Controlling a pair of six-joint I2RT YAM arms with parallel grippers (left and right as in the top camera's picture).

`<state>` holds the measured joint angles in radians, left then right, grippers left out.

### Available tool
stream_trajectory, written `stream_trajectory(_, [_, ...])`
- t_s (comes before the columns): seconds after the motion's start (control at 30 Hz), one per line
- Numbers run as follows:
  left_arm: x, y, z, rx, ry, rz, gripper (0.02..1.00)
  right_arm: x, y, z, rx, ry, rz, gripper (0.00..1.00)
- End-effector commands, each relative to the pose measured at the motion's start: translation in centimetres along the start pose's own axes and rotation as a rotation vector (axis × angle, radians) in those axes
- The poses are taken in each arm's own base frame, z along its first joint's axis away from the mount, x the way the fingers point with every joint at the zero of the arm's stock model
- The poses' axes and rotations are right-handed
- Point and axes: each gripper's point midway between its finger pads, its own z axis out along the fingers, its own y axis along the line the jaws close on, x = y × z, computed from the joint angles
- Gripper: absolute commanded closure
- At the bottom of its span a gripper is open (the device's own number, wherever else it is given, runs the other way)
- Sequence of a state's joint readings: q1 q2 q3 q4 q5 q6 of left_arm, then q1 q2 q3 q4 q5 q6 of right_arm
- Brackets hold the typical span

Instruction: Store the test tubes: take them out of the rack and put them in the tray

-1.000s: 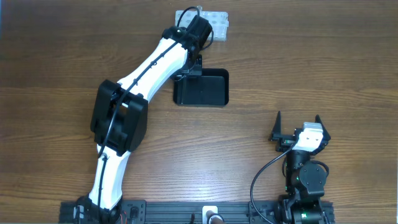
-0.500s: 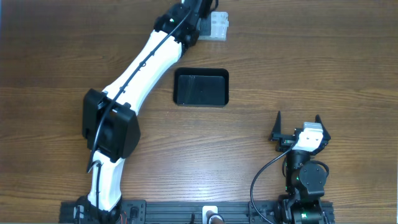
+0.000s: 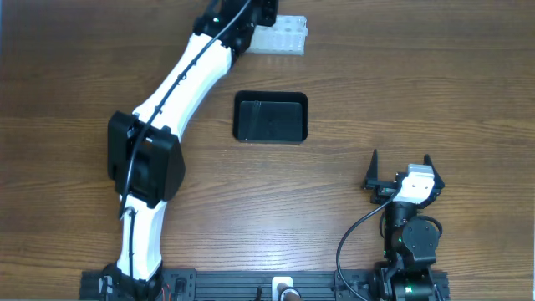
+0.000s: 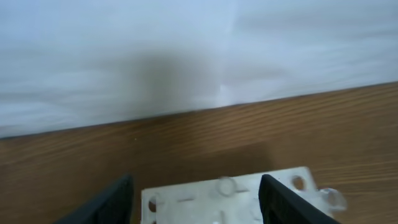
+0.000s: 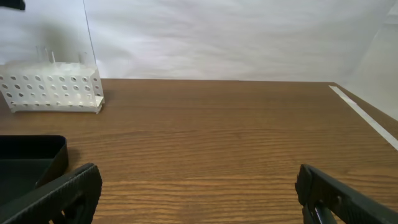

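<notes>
left wrist view looks down past the left gripper (image 4: 198, 202). its two black fingers (image 4: 115, 200) stand wide apart with nothing pinched in them, so it is let go and carries no tube. just below, between the fingers, is the top of the white test tube rack (image 4: 186, 200). i cannot tell if the fingers touch it. clear test tubes (image 4: 227, 185) poke up out of its holes, one round mouth near the middle and one more by the corner. they are see-through and hard to count.

from the top view the rack sits at the far edge of the wooden table (image 3: 435, 84), with the left arm stretched out over it. the black tray (image 3: 236, 117) lies nearer the robot, apart from the rack. a thin bright streak runs inside near its far wall. it may be a tube or just a shine, i cannot tell. the rest of its floor looks bare.

the right gripper (image 5: 199, 205) rests by its own base, well apart from rack and tray. its fingers are spread wide too and hold nothing.

i think the job is near its start. tubes stand in the rack, and little or nothing is in the tray. next would be to come down and pinch one tube softly.
</notes>
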<state>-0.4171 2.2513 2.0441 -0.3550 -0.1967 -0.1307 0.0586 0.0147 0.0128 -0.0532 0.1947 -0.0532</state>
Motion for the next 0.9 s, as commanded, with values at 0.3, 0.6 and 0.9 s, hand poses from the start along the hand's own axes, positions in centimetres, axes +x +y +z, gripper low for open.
stream_trajectory(0.3, [3.5, -0.8, 5.3, 0.18, 0.014, 0.039, 0.358, 0.2, -0.3, 0.0, 0.016, 0.0, 0.004, 0.009])
stream_trajectory(0.6, [5.4, -1.4, 6.5, 0.211, 0.047, 0.039, 0.356, 0.2, -0.3, 0.0, 0.016, 0.0, 0.004, 0.009])
stream_trajectory(0.9, [5.5, -1.5, 6.5, 0.215, 0.048, 0.04, 0.349, 0.2, -0.3, 0.0, 0.016, 0.0, 0.004, 0.009])
